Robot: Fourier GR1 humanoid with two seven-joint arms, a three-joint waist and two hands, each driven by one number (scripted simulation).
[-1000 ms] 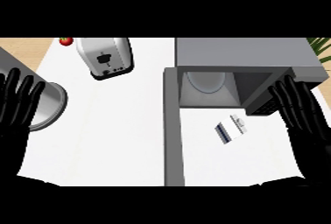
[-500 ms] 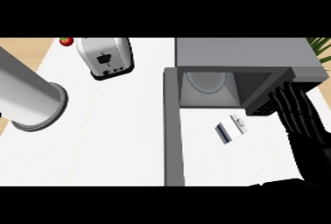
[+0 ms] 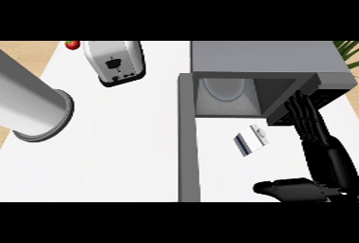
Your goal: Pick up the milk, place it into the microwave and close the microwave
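A smooth grey cylindrical container is standing on the white counter far to the left of the microwave, ending in a flat round rim; the left hand is not showing, so its state cannot be told. Above it, well to the microwave's left, a small red rounded object is sitting at the counter's far edge. Just right of that, a boxy metallic toaster with a dark front panel is standing tilted, still left of the microwave. The microwave's grey door is standing open, running toward the viewer as a long flat slab from the microwave's left corner. The grey box itself is showing an open cavity with a pale round plate inside. The milk, a small white and dark blue carton, is lying on the counter just in front of the cavity, outside it. To the microwave's right front, the black right hand is extending with straight, released fingers, tips reaching the microwave's dark front corner, thumb spread low, grasping nothing.
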